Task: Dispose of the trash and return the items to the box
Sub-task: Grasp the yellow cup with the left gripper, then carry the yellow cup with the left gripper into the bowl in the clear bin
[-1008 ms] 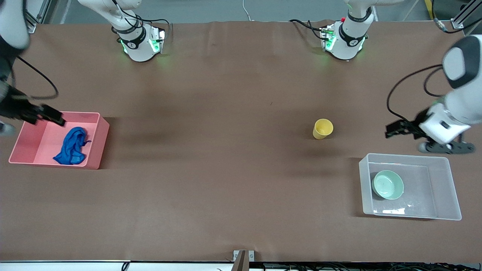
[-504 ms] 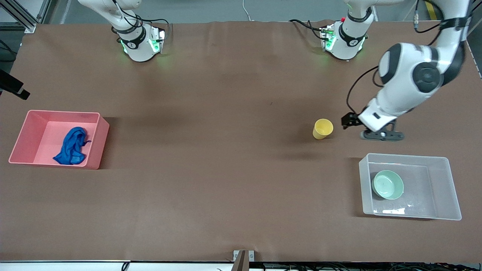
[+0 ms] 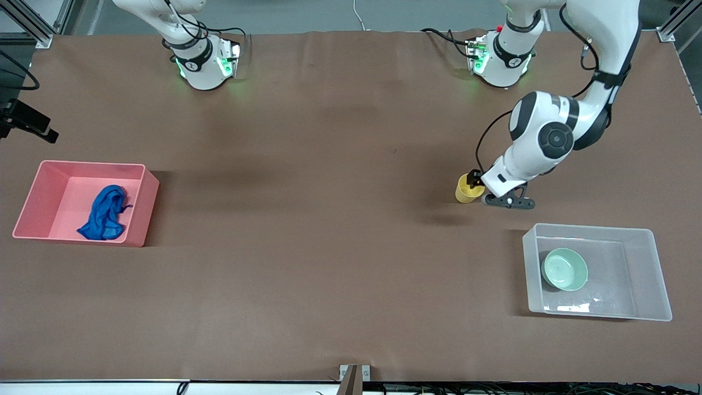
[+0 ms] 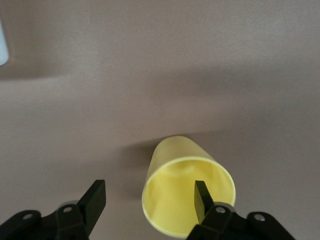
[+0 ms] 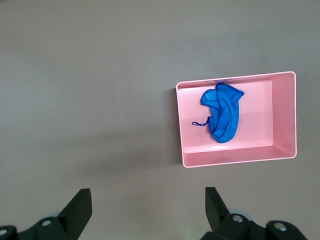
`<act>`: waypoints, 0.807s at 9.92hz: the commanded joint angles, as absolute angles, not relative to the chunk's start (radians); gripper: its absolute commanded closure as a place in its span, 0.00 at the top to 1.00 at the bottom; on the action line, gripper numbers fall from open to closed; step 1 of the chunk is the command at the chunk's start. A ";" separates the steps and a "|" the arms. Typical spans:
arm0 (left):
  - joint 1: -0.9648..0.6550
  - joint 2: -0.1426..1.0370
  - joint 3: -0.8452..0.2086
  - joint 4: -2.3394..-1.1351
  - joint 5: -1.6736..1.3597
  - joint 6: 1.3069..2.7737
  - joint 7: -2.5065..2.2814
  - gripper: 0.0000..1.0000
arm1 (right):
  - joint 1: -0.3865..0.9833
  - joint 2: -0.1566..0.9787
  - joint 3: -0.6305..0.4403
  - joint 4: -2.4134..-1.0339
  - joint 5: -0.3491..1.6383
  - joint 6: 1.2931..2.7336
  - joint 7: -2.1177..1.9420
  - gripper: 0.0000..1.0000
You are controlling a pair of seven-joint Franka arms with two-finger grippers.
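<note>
The yellow cup stands upright on the table, between the left arm's base and the see-through box. My left gripper is open at the cup's rim. In the left wrist view one finger is inside the cup and the other is outside it, with my left gripper set across the cup's wall. The mint-green bowl lies in the box. The blue rag lies in the pink bin. My right gripper is open and empty, high up beside the pink bin.
In the front view the right gripper shows at the table's edge at the right arm's end. The white patch on the box's base is glare. A brown cloth covers the table.
My left gripper has swung from beside the box over to the cup and come down over its rim. My right gripper has drawn away from the pink bin to the table's edge.
</note>
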State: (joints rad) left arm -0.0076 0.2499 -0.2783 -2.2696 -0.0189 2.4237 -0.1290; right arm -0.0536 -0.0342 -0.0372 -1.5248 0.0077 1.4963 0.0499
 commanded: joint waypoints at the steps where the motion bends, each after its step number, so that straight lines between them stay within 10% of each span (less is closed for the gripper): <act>1: -0.006 0.339 -0.282 -2.272 0.026 2.465 -0.146 0.42 | -0.043 -0.052 -0.048 -1.542 -0.021 1.490 0.002 1.00; 3: -0.005 0.337 -0.284 -2.273 0.028 2.464 -0.146 0.03 | -0.048 -0.051 -0.049 -1.542 -0.023 1.491 -0.049 1.00; 8: 0.008 0.238 -0.259 -2.153 0.028 2.347 -0.089 0.00 | -0.048 -0.051 -0.049 -1.542 -0.023 1.489 -0.046 1.00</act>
State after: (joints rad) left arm -0.0012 0.2328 -0.2746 -2.2196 0.0060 2.3977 -0.1137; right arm -0.0526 -0.0342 -0.0451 -1.5258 -0.0111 1.4923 -0.0342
